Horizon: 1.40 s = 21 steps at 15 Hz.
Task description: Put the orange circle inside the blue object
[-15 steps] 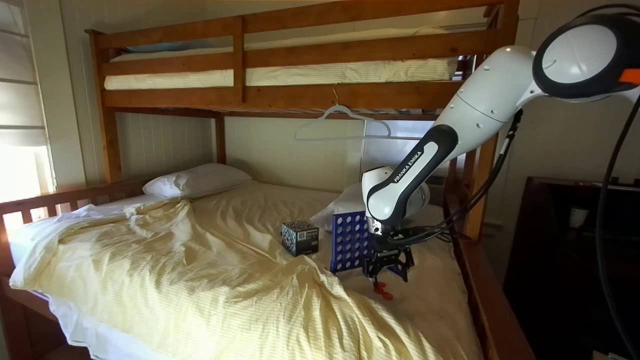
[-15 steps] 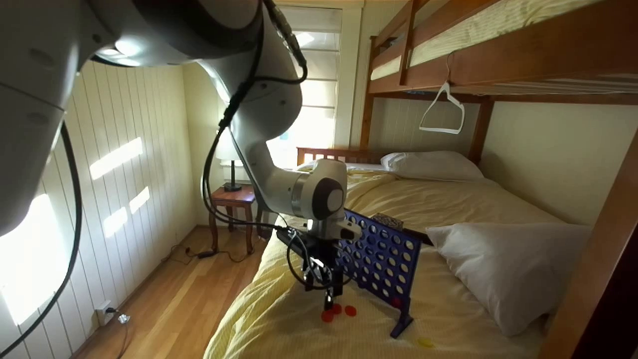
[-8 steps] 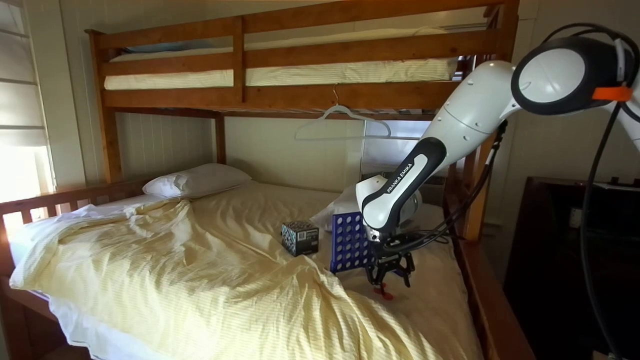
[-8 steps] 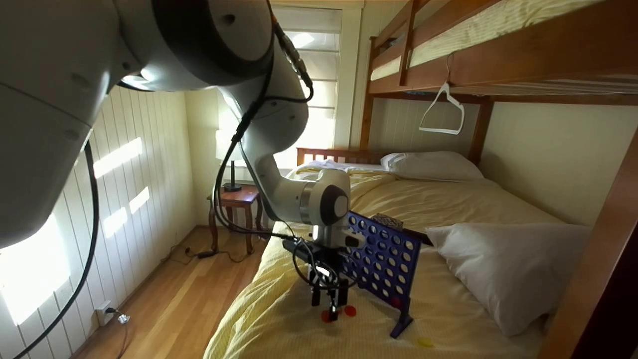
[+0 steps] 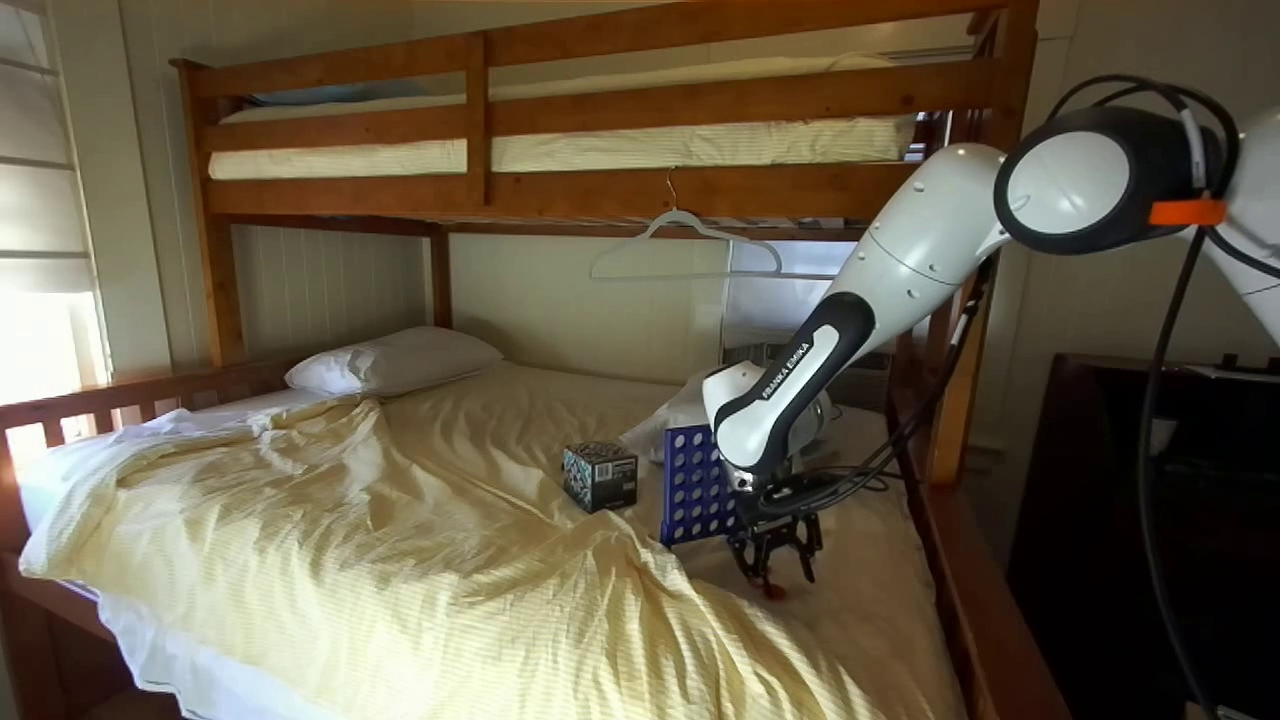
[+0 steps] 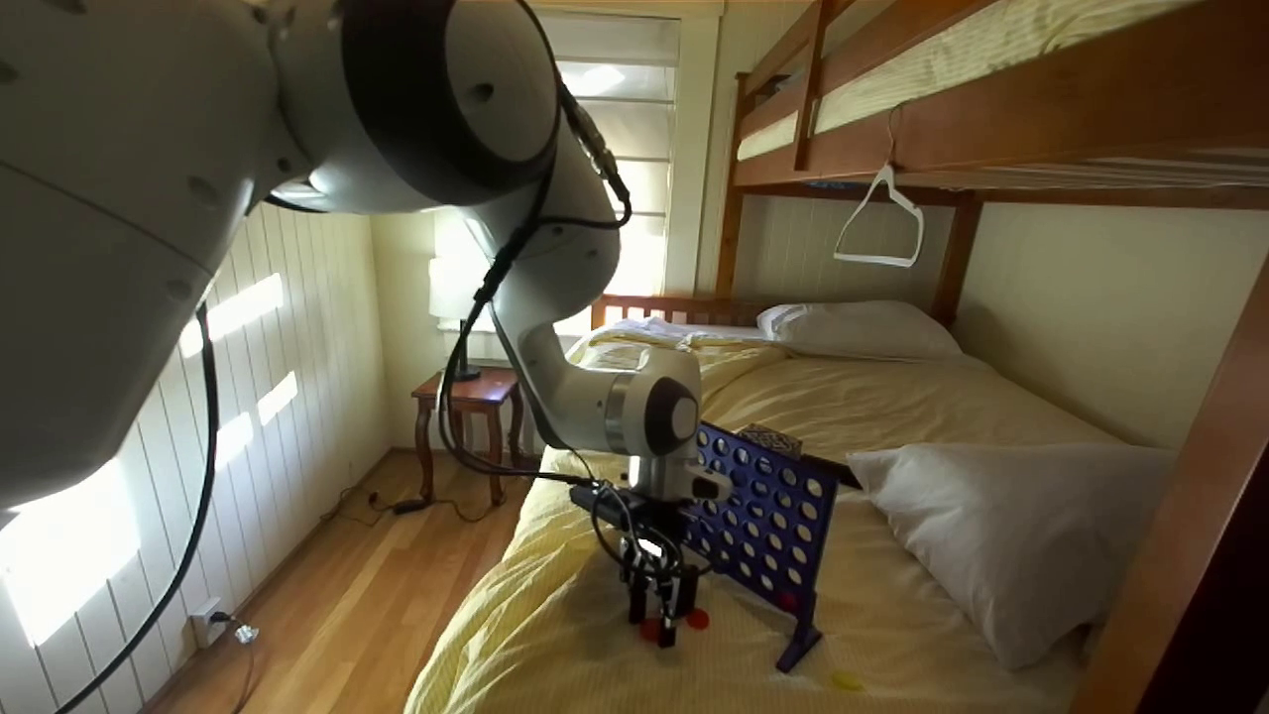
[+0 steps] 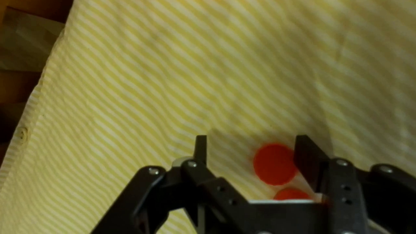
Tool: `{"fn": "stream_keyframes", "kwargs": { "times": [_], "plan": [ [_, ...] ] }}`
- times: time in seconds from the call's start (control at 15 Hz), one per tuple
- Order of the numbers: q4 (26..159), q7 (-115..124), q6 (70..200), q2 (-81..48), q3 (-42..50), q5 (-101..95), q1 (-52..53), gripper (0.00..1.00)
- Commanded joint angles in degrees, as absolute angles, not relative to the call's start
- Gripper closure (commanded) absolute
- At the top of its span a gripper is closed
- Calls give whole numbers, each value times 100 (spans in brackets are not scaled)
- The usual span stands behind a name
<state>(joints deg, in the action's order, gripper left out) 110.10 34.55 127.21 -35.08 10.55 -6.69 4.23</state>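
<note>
Pick not done. Hand [image 7: 251,146] partly open, holding nothing. Orange disc [image 7: 275,164], likely target, flat on surface [image 7: 156,84], between the jaws in wrist view; another disc [image 7: 292,194] just beside. Grasp, lift, drop into blue grid [image 6: 761,516] all left. Red spot [image 6: 788,601] low on grid: can't tell if it's in.

The orange circle [image 7: 275,164] is smooth plastic with little shine, and the blue grid [image 6: 761,508] is smooth plastic as well. The gripper [image 7: 252,146] shows dull, matt surfaces, set with shiny metal screws [image 7: 192,163]; the arm [image 5: 920,235] is smooth and glossy. The bedcover [image 7: 130,81] is creased, matt cloth, and the pillow [image 5: 395,360] is smoother matt cloth. Bed frame [image 5: 560,195] and floor [image 6: 347,585] are smooth wood with a slight gloss. The box [image 5: 600,478] may be printed card, too small to be sure
</note>
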Motion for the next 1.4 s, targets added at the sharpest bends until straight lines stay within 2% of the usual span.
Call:
{"fn": "stream_keyframes", "kwargs": {
  "times": [0.0,0.13,0.2,0.27,0.4,0.6,0.73,0.8,1.13,1.2,1.27,1.33],
  "plan": [
    [10766,3623,12588,-3665,1145,-820,540,22],
    [10746,3602,12599,-3667,1134,-814,545,13],
    [10745,3612,12603,-3659,1135,-818,557,14],
    [10730,3612,12594,-3667,1129,-811,565,7],
    [10688,3620,12564,-3698,1133,-831,593,11],
    [10620,3616,12531,-3759,1131,-845,620,30],
    [10594,3614,12530,-3788,1127,-836,631,35],
    [10590,3609,12553,-3799,1126,-835,634,30],
    [10505,3582,12617,-3877,1136,-866,652,30],
    [10492,3583,12622,-3883,1137,-876,656,36],
    [10483,3578,12618,-3887,1135,-880,658,51],
    [10470,3578,12602,-3894,1140,-900,668,56]
  ]
}}
